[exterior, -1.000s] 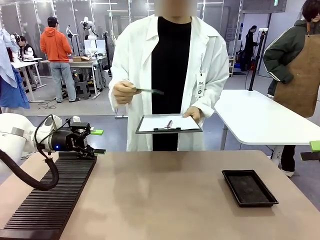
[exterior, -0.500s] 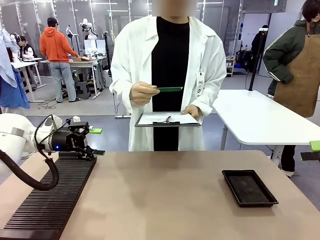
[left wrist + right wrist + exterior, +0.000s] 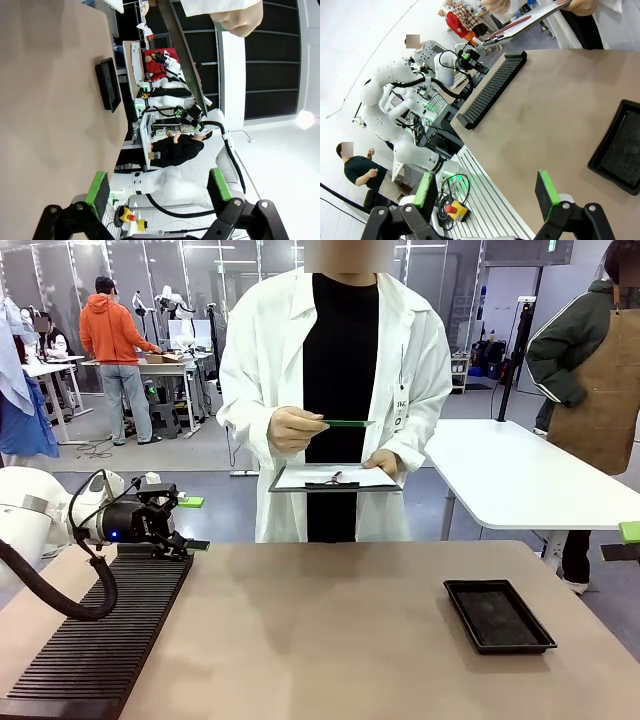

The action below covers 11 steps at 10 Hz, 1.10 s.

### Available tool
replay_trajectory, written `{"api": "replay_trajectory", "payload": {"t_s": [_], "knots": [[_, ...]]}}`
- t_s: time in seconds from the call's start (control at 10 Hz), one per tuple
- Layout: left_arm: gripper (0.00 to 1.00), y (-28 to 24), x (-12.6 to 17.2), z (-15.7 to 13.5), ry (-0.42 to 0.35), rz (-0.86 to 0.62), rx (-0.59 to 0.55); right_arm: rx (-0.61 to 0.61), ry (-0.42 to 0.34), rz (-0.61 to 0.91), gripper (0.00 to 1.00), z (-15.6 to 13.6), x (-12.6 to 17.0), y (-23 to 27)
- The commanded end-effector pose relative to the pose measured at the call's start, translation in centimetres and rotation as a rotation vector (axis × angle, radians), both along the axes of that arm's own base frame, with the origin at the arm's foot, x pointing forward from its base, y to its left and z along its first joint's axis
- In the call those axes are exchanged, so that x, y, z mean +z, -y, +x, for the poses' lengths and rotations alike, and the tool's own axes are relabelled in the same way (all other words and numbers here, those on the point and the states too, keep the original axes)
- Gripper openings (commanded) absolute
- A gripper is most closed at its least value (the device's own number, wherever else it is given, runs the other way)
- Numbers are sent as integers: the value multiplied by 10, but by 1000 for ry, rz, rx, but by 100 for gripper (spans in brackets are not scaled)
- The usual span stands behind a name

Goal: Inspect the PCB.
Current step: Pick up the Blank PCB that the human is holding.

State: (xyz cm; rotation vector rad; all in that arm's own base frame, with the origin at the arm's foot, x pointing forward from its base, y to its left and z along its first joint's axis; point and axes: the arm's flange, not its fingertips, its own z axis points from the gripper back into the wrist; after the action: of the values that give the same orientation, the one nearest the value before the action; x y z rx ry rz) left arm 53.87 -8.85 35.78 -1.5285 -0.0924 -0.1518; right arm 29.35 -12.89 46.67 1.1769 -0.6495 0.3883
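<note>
Edgewise, thin flat green PCB [image 3: 348,423] in person's hand [image 3: 293,429]; L gripper [image 3: 196,524], R gripper [image 3: 486,194] spread, empty.

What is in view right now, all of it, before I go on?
PCB: one, green, held edge-on at the person's chest, above the clipboard.
clipboard: one, dark with white paper, held level at the person's waist.
tray: one, black, on the table's right part.
rack: one, black, slotted, along the table's left side.
table: one, tan.
white table: one, behind at right.
Person's hands: two; one hand pinches the PCB, other hand holds the clipboard.
left gripper: black, green pads, open, empty, at the rack's far end.
right gripper: same colours, open, empty, beside the table's right edge.
</note>
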Motion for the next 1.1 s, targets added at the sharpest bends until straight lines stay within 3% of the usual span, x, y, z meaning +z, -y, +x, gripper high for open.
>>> {"api": "replay_trajectory", "payload": {"t_s": [0.0, 0.6, 0.8, 1.0], "knots": [[100, 0, 0, 0, 1, 3, 3, 2, 20, 4, 100, 2, 1, 0], [100, 0, 0, 0, 0, 0, 0, 2, 20, 4, 100, 2, 1, 0], [100, -37, 50, -17, 46, -7, -63, 2, 20, 4, 100, 2, 1, 0], [100, -108, 89, -66, 123, 32, -70, 2, 20, 4, 100, 2, 1, 0]]}}
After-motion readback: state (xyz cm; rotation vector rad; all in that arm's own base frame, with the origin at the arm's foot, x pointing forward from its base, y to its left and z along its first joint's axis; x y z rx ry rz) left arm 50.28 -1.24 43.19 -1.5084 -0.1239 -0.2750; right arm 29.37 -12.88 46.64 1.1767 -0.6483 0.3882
